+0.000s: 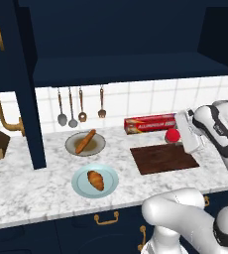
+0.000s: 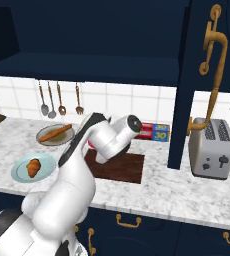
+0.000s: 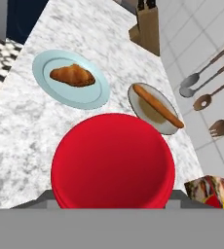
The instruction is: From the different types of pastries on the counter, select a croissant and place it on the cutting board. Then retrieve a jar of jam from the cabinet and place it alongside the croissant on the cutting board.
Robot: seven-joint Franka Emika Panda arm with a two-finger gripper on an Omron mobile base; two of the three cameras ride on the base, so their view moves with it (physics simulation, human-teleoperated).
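The fingers are clamped on the jar of jam [image 1: 173, 135], its red lid [image 3: 113, 160] facing the hand camera, carried above the far right corner of the cutting board [image 1: 163, 158].

On the left, the croissant [image 1: 95, 180] lies on the blue plate [image 1: 80, 184], not yet on the board. The baguette stick [image 1: 85, 141] rests on the grey plate [image 1: 98, 146].

The foil box [image 1: 149, 123] carries lettering too blurred to read.
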